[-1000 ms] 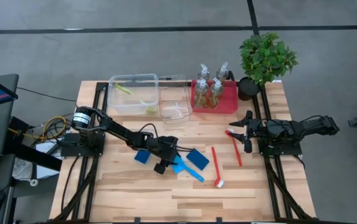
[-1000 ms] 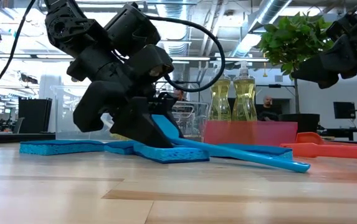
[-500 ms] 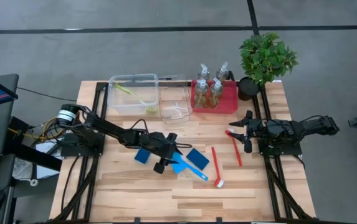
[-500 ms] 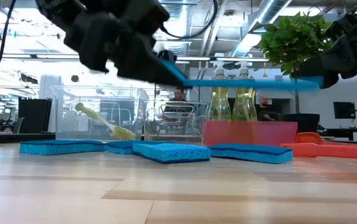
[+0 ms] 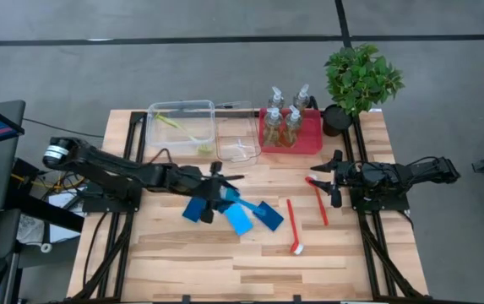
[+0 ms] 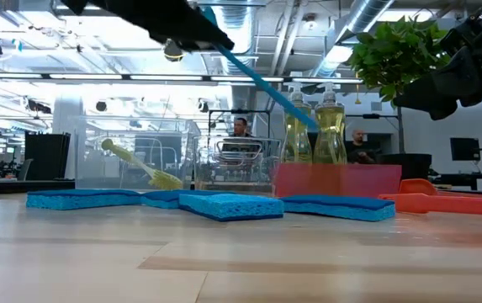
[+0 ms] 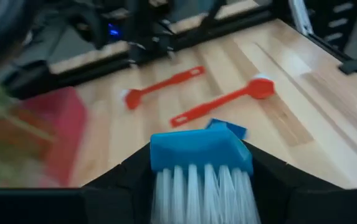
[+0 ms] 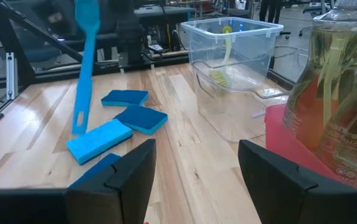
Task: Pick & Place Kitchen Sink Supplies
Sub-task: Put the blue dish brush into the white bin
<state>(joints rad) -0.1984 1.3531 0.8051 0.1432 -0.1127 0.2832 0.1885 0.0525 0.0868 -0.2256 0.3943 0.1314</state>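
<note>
My left gripper (image 5: pixel 216 187) hangs above the table's middle, shut on a blue long-handled brush (image 6: pixel 262 82). The brush's handle slants down over four flat blue sponges (image 5: pixel 238 221) that lie on the wood. Two red brushes (image 5: pixel 294 226) lie flat to the sponges' right. Several pump bottles of yellow-green liquid (image 5: pixel 282 118) stand in a red tray (image 5: pixel 309 139). A green brush (image 5: pixel 182 131) lies in a clear bin (image 5: pixel 181 108). At the table's right side my right gripper (image 5: pixel 336 177) waits, open, with nothing between its fingers. My left gripper pinches the blue brush by its head end (image 7: pixel 200 152) between its two fingers, and the white bristles point back toward the wrist. The fingers come from the table's left, slanting down, and the handle (image 8: pixel 85 68) runs on beyond them. The brush is lifted clear of the sponges.
A second, smaller clear bin (image 5: pixel 237 142) stands between the large bin and the red tray. A potted green plant (image 5: pixel 361 76) stands at the far right corner. Bare wood lies along the table's near edge (image 5: pixel 242 270).
My left gripper has risen from the sponges and drawn back toward the table's left, tipping closer to level. The blue brush has gone up with it. One second ago its handle end rested on the table. Now the whole brush hangs clear, its handle slanting down.
</note>
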